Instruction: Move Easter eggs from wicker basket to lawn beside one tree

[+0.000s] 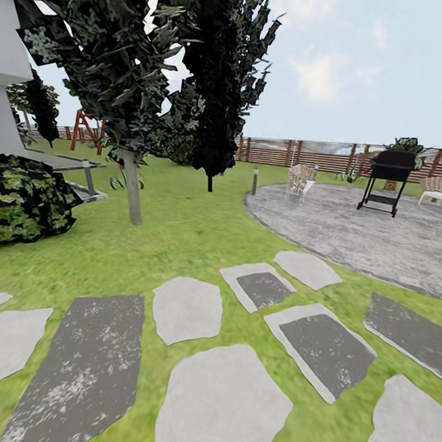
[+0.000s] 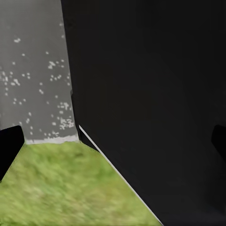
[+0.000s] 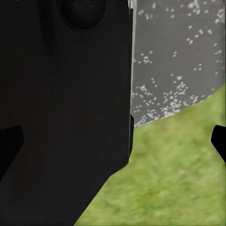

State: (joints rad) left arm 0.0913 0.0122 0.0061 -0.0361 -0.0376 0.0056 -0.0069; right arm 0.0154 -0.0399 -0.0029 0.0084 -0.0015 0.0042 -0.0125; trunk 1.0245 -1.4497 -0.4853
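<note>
Location: on the mottled green lawn [image 1: 187, 238] of the fenced garden, at a path of flat grey stepping stones [image 1: 223, 398]; robot judged in transit.
Task things: basket and eggs not sighted.
Candidate: one thin pale-trunked tree [image 1: 131, 186], beside a dark columnar tree [image 1: 216, 83].
Counts: ten stones, two wicker chairs [image 1: 300, 180], one black grill [image 1: 386, 180].
Jaws: both pairs spread, nothing held; dark tips seen at wrist-view edges, arms judged tucked for travel.
</note>
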